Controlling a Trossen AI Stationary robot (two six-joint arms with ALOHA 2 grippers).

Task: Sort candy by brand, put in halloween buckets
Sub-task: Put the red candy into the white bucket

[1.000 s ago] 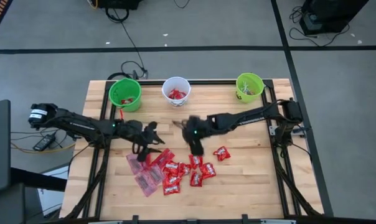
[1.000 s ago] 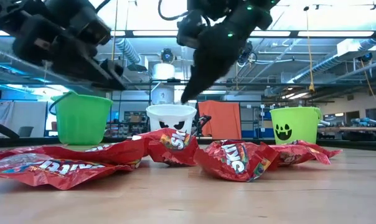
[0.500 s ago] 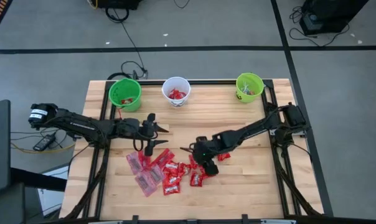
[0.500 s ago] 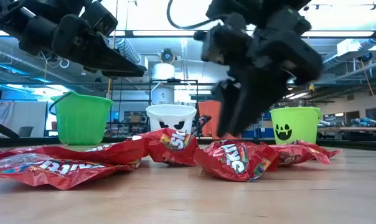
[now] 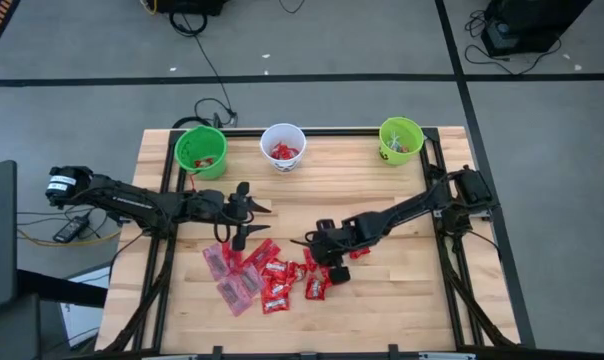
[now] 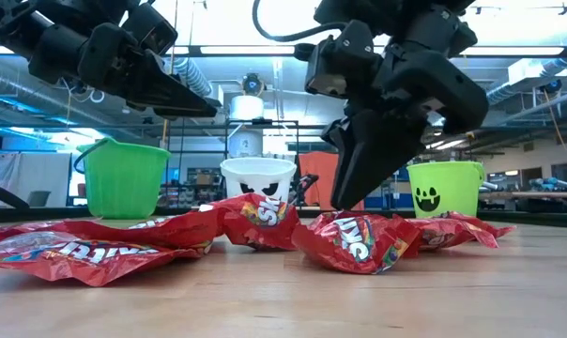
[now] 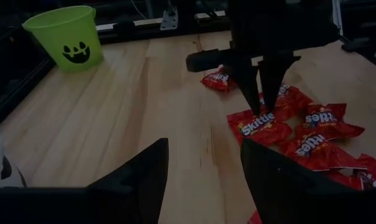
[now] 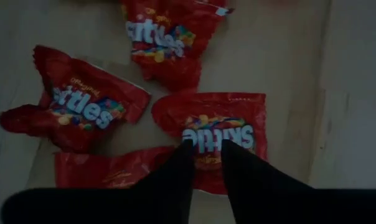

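The candy is a heap of red Skittles packets (image 5: 282, 280) beside pinkish flat packets (image 5: 232, 278), all lying on the wooden table. My right gripper (image 5: 334, 268) is down at the heap's right end, its fingers part open just above one red packet (image 8: 219, 127). My left gripper (image 5: 248, 214) hovers open over the table beyond the heap's left part, with nothing between its fingers. Along the far edge stand the halloween buckets: a green one (image 5: 201, 150), a white one (image 5: 283, 146) and a green one with a dark face (image 5: 401, 140). My right gripper has its two fingertips (image 7: 261, 106) just above the top face of the red packet, about its middle (image 8: 205, 138), with nothing between them. The fingers come from above, slanting down. The packet lies flat on the table.
One red packet (image 5: 358, 250) lies apart, to the right of the gripper. Bare wood stretches between the heap and the buckets and along the table's right side. A dark metal frame (image 5: 452, 250) runs along the table's edges.
My right gripper has swung from the table's middle toward the near edge and down over the heap's right end, and its fingertips now hover just above a red packet. My left gripper has tipped up toward level. The candy has stayed where it was.
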